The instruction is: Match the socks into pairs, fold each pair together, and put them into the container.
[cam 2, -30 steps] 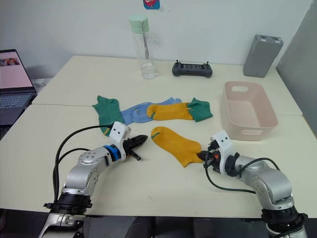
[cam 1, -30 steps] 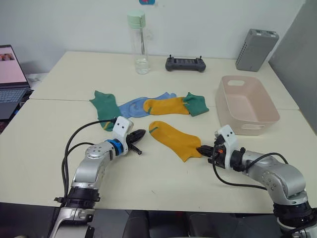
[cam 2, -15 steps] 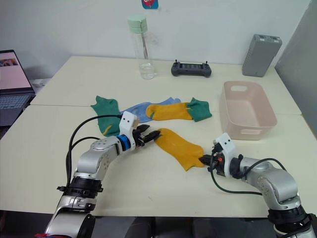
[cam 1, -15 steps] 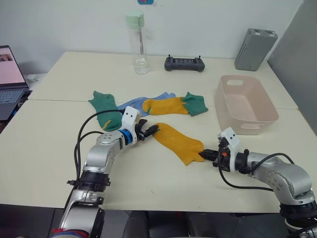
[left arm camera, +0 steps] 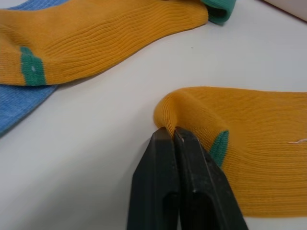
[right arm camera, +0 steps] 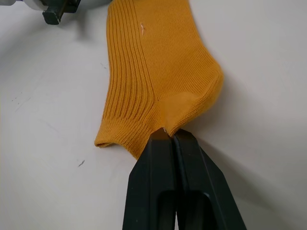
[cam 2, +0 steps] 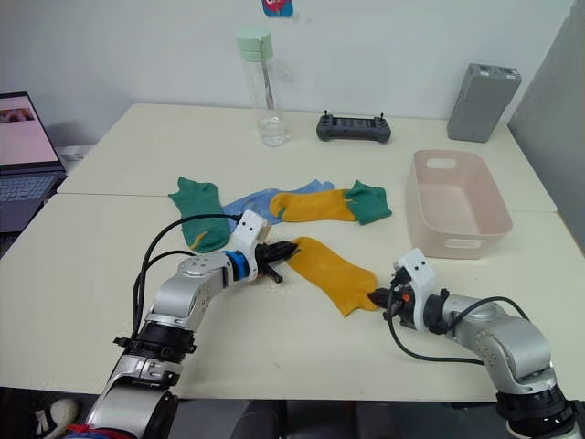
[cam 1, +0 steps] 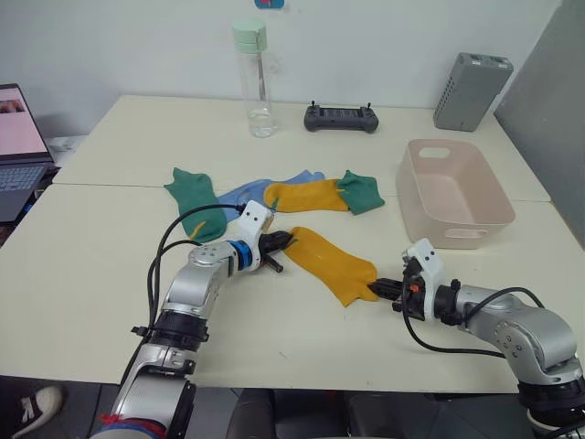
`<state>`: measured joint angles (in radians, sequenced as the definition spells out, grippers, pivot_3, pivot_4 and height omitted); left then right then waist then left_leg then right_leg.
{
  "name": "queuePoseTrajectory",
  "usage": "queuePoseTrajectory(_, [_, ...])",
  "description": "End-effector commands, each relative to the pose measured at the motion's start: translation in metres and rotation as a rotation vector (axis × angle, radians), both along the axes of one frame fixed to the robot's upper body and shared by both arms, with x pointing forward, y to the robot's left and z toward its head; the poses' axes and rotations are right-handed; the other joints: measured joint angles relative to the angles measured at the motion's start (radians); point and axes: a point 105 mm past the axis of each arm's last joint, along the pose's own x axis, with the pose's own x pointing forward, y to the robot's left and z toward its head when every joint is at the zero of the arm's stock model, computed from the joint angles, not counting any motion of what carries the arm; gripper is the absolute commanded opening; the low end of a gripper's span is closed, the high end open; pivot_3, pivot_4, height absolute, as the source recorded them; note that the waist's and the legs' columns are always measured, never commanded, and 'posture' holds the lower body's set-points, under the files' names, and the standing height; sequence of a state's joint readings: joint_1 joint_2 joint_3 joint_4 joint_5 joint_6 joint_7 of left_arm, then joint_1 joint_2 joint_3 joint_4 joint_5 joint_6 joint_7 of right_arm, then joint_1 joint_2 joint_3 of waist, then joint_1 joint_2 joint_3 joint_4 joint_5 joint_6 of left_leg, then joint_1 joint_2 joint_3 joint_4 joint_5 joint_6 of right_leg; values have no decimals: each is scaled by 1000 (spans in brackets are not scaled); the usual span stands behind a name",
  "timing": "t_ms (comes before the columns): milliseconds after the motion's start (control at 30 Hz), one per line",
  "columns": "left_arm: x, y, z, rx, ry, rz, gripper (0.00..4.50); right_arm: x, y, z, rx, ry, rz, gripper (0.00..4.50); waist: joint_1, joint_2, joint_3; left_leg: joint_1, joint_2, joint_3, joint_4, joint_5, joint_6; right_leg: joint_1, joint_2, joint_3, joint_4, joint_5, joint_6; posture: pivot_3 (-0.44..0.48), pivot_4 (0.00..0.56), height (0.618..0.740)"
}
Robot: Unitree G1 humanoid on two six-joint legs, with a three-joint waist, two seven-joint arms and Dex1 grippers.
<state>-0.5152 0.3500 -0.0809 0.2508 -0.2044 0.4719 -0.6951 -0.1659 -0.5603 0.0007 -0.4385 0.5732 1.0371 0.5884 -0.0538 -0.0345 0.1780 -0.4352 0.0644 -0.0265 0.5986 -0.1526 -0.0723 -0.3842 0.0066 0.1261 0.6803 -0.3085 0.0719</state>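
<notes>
**Left eye view: both tools pinching one yellow sock**

Left eye view: near yellow sock (cam 1: 331, 264) flat on tabletop (cam 1: 82, 265), left tool (cam 1: 281, 240) at one end, right tool (cam 1: 383, 284) at the other. Container (cam 1: 454, 192) well apart, on the right.

Left wrist view: tool (left arm camera: 173, 132) clenched on sock edge (left arm camera: 240, 139).

Right wrist view: tool (right arm camera: 169, 135) clenched on sock's opposite end (right arm camera: 158, 72).
</notes>
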Motion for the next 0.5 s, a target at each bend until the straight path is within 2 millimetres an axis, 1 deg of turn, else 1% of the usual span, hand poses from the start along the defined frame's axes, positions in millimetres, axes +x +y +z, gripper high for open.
queuePoseTrajectory(33, [-5, 2, 5, -30, -5, 6, 19, 3, 2, 14, 19, -59, 15, 0, -1, 0, 0, 0, 0, 0, 0, 0, 0, 0, 0, 0, 0, 0, 0, 0, 150, 740])
queuePoseTrajectory(67, [-6, 5, 7, -42, -9, 26, 19, 4, 2, 14, 20, -62, 17, 0, -1, 0, 0, 0, 0, 0, 0, 0, 0, 0, 0, 0, 0, 0, 0, 0, 150, 740])
queuePoseTrajectory(167, [-15, 16, 17, -77, -33, 62, 19, 8, 1, 19, 23, -73, 28, 0, -7, 0, 0, 0, 0, 0, 0, 0, 0, 0, 0, 1, 0, 0, 0, 0, 150, 740])
queuePoseTrajectory(233, [-30, 24, 21, -112, -15, 78, 19, 13, -1, 21, 24, -73, 29, 0, -11, 0, 0, 0, 0, 0, -1, 0, 0, -1, 0, 1, 0, 0, 0, 0, 150, 740])
queuePoseTrajectory(333, [-56, 32, 20, -138, 18, 99, 19, 21, -3, 23, 30, -71, 30, 0, -12, 0, 0, 0, 1, 1, -2, 0, 0, -1, 0, 1, 0, 0, -1, 0, 150, 740])
queuePoseTrajectory(433, [-82, 32, 18, -170, 50, 129, 19, 21, -1, 21, 26, -36, 78, 0, -11, 0, 0, 0, 0, 1, -2, 0, 0, -1, 0, 1, 0, -1, -1, 0, 150, 740])
queuePoseTrajectory(500, [-90, 30, 19, -188, 55, 152, 19, 20, 0, 19, 22, -19, 98, 0, -2, -1, 0, 0, 0, 1, -1, 0, 0, -1, -1, 0, 0, -1, -1, 0, 150, 740])
